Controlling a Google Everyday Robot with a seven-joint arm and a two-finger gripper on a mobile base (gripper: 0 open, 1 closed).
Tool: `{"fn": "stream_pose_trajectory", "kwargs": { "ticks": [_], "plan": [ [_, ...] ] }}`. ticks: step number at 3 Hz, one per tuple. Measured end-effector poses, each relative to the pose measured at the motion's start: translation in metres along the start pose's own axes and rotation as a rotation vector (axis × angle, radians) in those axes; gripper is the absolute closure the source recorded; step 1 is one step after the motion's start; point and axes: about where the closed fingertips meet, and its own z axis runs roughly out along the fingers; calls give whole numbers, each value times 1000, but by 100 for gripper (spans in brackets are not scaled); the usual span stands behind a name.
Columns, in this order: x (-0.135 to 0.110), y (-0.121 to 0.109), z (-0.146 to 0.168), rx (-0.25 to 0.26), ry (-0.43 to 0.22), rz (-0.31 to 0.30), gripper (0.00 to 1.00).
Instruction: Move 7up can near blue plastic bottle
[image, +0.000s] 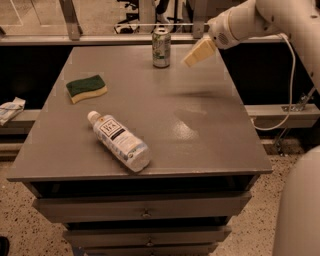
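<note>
The 7up can (161, 47) stands upright at the far middle edge of the grey table (200, 130). The blue plastic bottle (120, 141) lies on its side near the front left, white cap pointing to the far left. My gripper (198, 52) hangs above the table a little to the right of the can, apart from it, with its cream-coloured fingers pointing down and left. It holds nothing that I can see.
A green and yellow sponge (86, 88) lies on the left side of the table. Drawers sit below the table's front edge (145, 212). A white cable (290, 85) hangs at the right. A crumpled white object (10, 110) lies on the low ledge at the left.
</note>
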Motion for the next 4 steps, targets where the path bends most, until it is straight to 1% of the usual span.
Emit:
{"fn": "stream_pose_trajectory", "kwargs": {
  "ticks": [2,3,4],
  "plan": [
    [-14,-23,71,-17,-152,190,0],
    [-27,-31,107,-16,-234,271,0],
    [-35,-25,132,-35,-270,312,1]
  ]
}}
